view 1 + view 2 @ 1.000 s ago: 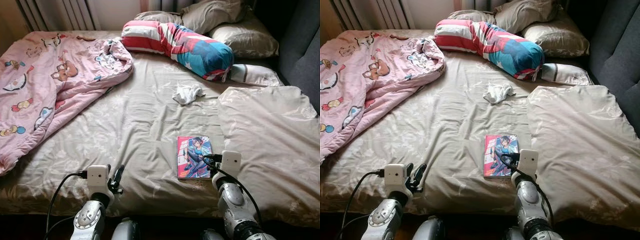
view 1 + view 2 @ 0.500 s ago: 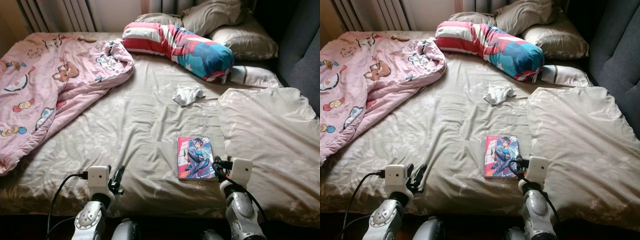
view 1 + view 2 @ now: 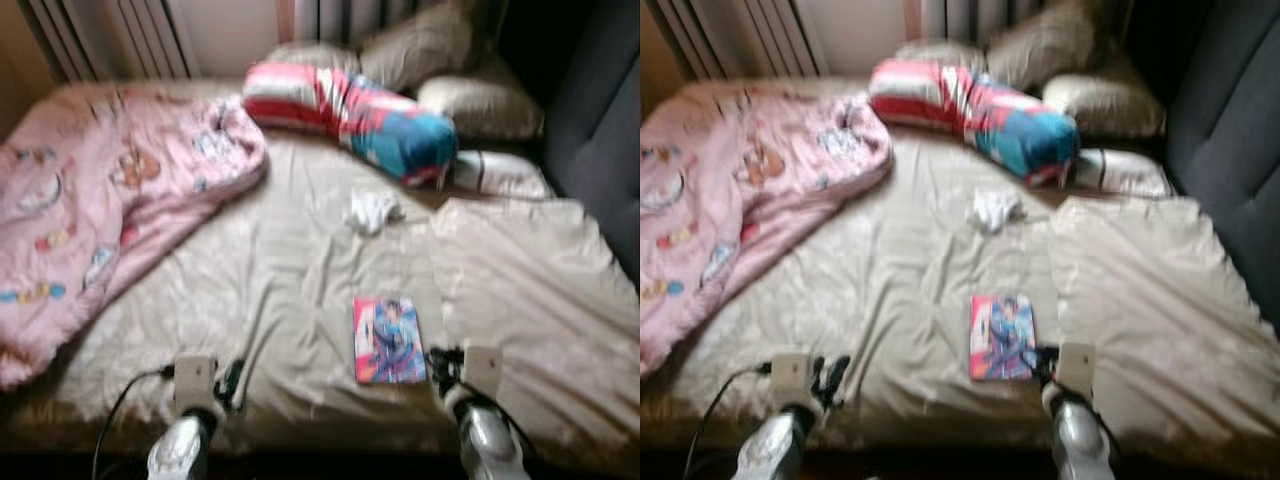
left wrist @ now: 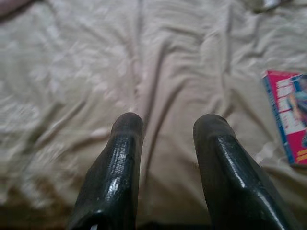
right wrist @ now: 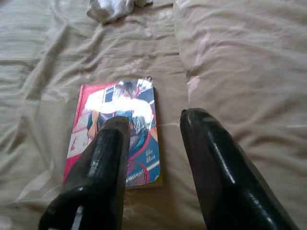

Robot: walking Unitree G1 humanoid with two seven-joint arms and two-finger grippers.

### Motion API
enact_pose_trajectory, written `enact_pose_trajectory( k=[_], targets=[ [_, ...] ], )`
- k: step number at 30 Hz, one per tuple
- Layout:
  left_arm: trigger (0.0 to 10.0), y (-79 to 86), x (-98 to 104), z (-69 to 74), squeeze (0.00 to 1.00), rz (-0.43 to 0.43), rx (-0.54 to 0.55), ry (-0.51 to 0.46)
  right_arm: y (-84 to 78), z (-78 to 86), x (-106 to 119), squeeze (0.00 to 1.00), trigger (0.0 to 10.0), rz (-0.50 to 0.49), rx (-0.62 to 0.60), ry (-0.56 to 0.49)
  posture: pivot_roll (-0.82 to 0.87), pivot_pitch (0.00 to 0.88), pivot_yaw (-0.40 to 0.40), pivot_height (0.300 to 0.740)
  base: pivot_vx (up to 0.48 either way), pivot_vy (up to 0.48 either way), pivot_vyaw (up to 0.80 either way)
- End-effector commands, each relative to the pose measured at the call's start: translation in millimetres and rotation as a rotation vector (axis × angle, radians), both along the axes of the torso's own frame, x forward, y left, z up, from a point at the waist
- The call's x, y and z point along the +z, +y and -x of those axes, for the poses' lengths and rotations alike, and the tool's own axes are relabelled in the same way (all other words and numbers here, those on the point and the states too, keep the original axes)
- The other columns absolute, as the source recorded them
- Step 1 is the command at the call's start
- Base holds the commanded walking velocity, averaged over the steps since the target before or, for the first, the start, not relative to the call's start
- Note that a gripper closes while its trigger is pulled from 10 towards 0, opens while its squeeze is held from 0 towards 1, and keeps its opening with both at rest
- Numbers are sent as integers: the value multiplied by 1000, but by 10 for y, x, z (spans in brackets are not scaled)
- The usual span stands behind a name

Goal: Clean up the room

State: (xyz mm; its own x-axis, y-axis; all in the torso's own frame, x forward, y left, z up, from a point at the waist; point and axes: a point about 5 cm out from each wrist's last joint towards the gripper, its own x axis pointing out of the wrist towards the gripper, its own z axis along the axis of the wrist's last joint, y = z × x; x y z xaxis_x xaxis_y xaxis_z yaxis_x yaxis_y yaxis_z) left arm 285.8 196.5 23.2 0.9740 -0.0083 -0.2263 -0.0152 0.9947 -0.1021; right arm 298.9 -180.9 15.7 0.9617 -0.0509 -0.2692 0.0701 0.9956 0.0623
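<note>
A thin book (image 3: 388, 340) with a pink and blue illustrated cover lies flat on the beige bedsheet (image 3: 290, 280) near the bed's front edge. My right gripper (image 5: 156, 120) hovers open just over the book's (image 5: 117, 134) near right corner, holding nothing. My left gripper (image 4: 169, 120) is open and empty over bare sheet at the front left, with the book (image 4: 288, 115) off to its side. A crumpled white cloth (image 3: 372, 210) lies on the sheet farther back. Both eye views are blurred.
A pink cartoon quilt (image 3: 90, 200) is bunched on the left of the bed. A striped red and blue bolster (image 3: 350, 105) and beige pillows (image 3: 480, 90) lie at the head. A folded beige duvet (image 3: 530, 270) covers the right side, beside a dark padded wall (image 3: 600, 130).
The whole picture has shifted and blurred, so the camera moved. My right gripper is still at the book's right edge. The left gripper stays put.
</note>
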Motion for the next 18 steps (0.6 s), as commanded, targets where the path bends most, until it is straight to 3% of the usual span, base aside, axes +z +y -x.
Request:
enact_pose_trajectory(
  k=[1, 6, 7, 11, 13, 18],
  targets=[
    [10000, 57, -184, 127, 0, 17, 33, 89, -23, 152, -190, 0, 10000, 9, 6, 103, -35, 155, 18, 740, 0, 0, 0],
    [10000, 96, -415, 280, 0, 26, 61, 228, -41, 369, -432, 0, 10000, 28, 33, 262, -39, 146, 18, 740, 0, 0, 0],
    [10000, 119, -502, 353, 0, 29, 79, 285, -42, 478, -531, 0, 10000, 20, 40, 324, -40, 143, 19, 740, 0, 0, 0],
    [10000, 131, -581, 423, 0, 28, 83, 344, -46, 606, -637, 0, 10000, 28, 57, 393, -36, 136, 19, 740, 0, 0, 0],
    [10000, 151, -693, 545, 0, 24, 98, 424, -72, 769, -754, 0, 10000, 51, 71, 480, -34, 130, 17, 740, 0, 0, 0],
    [10000, 185, -837, 743, 0, -6, 109, 525, -99, 899, -832, 0, 10000, 69, 82, 532, -40, 123, 17, 740, 0, 0, 0]
  ],
)
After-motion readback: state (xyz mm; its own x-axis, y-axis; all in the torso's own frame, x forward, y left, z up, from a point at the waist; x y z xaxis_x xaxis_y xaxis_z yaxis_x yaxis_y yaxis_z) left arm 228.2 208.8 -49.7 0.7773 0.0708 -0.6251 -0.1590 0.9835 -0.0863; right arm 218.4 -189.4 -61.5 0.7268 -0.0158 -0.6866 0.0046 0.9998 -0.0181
